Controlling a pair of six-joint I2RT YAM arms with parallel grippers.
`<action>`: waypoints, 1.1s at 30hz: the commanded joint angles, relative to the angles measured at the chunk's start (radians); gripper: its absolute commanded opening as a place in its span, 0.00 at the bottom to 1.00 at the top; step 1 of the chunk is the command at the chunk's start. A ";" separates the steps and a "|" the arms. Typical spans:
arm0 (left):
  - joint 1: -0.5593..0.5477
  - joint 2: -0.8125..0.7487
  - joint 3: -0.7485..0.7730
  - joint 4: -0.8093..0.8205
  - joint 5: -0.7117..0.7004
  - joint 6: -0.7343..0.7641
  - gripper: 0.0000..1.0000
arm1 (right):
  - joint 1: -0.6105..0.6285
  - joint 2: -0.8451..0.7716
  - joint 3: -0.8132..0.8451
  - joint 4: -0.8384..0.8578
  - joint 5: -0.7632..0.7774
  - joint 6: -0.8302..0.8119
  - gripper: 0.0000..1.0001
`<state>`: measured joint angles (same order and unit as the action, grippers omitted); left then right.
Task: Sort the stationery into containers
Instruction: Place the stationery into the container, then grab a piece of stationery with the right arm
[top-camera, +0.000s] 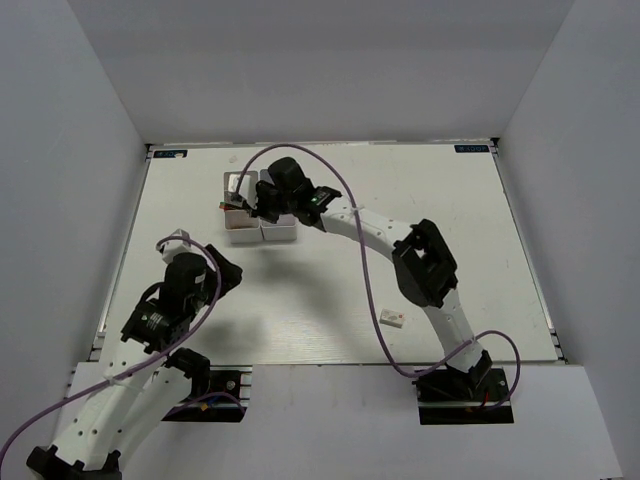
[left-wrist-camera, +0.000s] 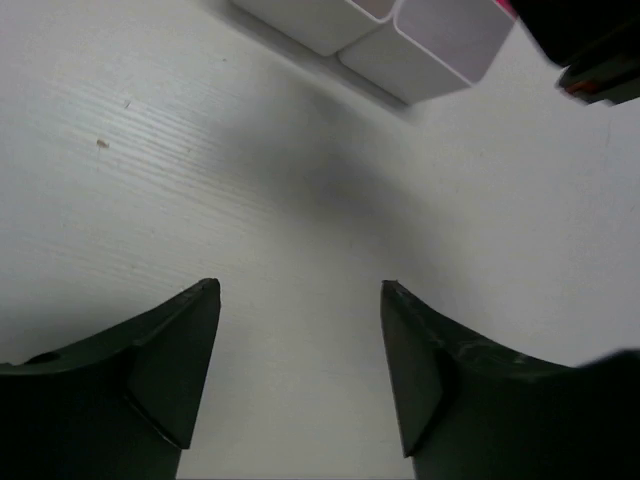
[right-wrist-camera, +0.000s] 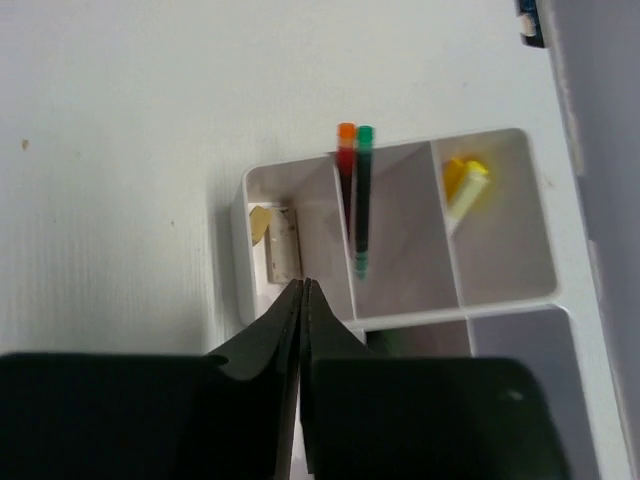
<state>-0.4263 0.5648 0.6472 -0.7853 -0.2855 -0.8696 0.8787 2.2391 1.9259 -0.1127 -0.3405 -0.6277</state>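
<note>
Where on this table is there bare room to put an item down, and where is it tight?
Bare: the table to the right of the right arm, and the middle strip from the organiser to the near edge, save one eraser. Crowded: the organiser, with the right gripper over it.

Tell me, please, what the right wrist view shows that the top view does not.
Only the right wrist view: inside the organiser, an eraser and a yellow-tipped marker. Only the top view: the left arm and a loose eraser on the table. Both: the organiser itself, two pens with orange and green caps, and the shut right gripper.
</note>
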 joint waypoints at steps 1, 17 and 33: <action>0.006 0.026 -0.036 0.132 0.103 0.083 0.71 | -0.043 -0.200 -0.057 0.025 0.047 0.103 0.00; 0.006 0.352 -0.067 0.409 0.422 0.256 0.71 | -0.287 -0.803 -0.822 -0.616 -0.117 -0.062 0.73; 0.006 0.368 -0.038 0.400 0.431 0.265 0.80 | -0.279 -0.989 -1.171 -0.552 0.092 -0.149 0.86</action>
<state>-0.4263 0.9768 0.5716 -0.3679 0.1402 -0.6098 0.5968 1.2484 0.7559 -0.7238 -0.2844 -0.7704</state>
